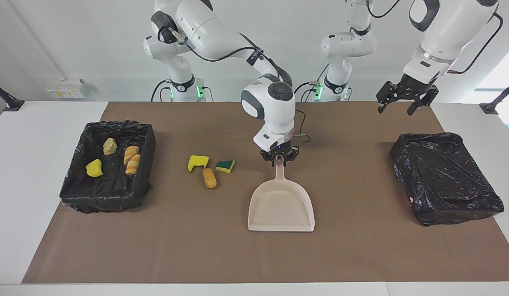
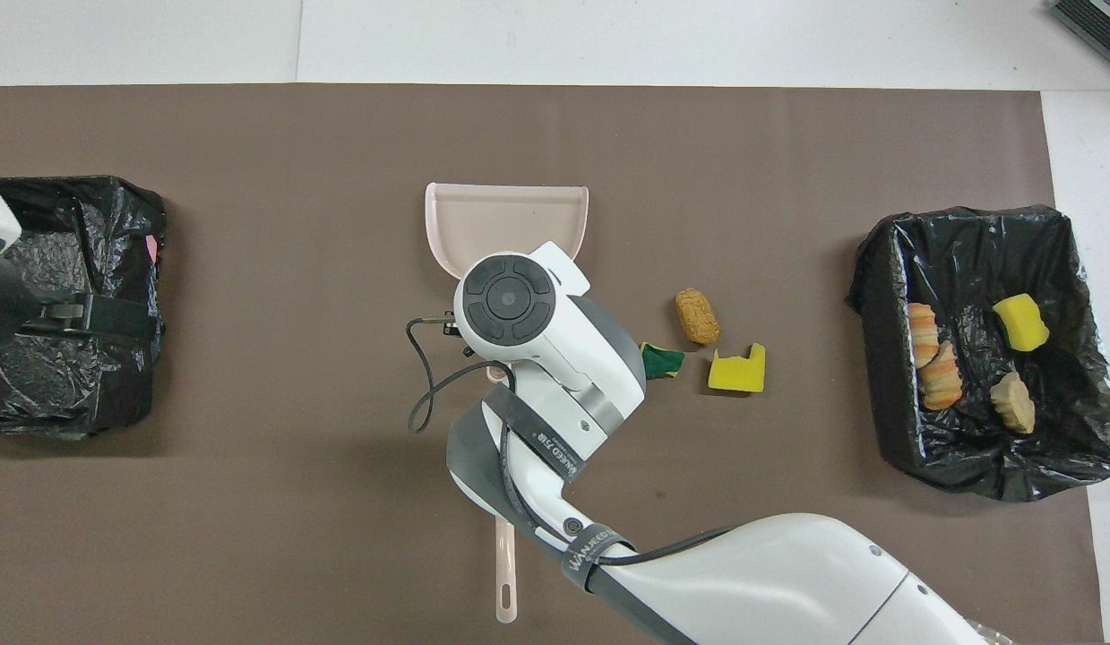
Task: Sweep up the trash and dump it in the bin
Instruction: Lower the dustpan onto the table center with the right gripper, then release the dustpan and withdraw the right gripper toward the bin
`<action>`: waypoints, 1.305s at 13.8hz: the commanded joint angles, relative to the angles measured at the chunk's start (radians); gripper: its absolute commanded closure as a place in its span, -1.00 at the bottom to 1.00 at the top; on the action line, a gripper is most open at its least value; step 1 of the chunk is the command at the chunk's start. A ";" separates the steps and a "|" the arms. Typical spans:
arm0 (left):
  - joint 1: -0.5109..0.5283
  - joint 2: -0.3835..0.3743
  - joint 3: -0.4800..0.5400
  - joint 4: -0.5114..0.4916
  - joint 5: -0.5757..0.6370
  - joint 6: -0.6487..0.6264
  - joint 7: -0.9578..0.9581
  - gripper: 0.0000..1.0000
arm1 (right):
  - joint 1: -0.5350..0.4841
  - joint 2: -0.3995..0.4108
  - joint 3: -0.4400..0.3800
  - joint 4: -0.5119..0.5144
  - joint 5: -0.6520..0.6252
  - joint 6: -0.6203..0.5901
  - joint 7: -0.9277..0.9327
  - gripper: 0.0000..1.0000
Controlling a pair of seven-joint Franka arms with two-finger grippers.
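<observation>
Three pieces of trash lie together on the brown mat: a yellow sponge (image 1: 197, 162), a green-and-yellow sponge (image 1: 225, 165) and a brown bread chunk (image 1: 209, 178). More trash sits in the black-lined bin (image 1: 114, 124) at the right arm's end: a yellow sponge (image 1: 94, 168), a tan chunk (image 1: 109, 146) and striped bread pieces (image 1: 132, 159). The beige dustpan (image 1: 281, 205) lies flat mid-table, its mouth turned away from the robots. My right gripper (image 1: 279, 159) is at the tip of its handle. Over the left arm's end, my left gripper (image 1: 404, 98) hangs open and holds nothing.
A second bin (image 1: 447, 176) wrapped in a black bag stands at the left arm's end. The beige brush handle (image 2: 505, 573) pokes out from under the right arm, nearer the robots than the dustpan; its bristles are hidden. The brown mat (image 1: 361, 255) covers most of the table.
</observation>
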 commanded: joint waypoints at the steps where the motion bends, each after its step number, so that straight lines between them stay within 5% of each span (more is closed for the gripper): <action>1: -0.008 0.003 0.006 0.005 0.006 0.015 -0.014 -1.00 | -0.008 -0.069 0.009 -0.030 -0.011 -0.030 0.007 -1.00; 4: 0.001 0.005 0.006 0.007 0.007 0.019 -0.008 -1.00 | -0.100 -0.179 0.015 -0.041 0.072 -0.134 -0.034 -1.00; 9: 0.009 0.008 0.015 0.008 0.012 0.053 -0.006 -1.00 | -0.253 -0.330 0.014 -0.031 0.100 -0.325 -0.382 -1.00; 15: -0.005 0.014 0.015 0.017 0.018 0.047 -0.008 -1.00 | -0.510 -0.425 0.006 -0.024 0.115 -0.460 -0.838 -1.00; 18: -0.010 0.011 0.009 0.036 0.021 -0.046 -0.003 -1.00 | -0.593 -0.456 0.002 -0.018 0.103 -0.527 -0.892 -1.00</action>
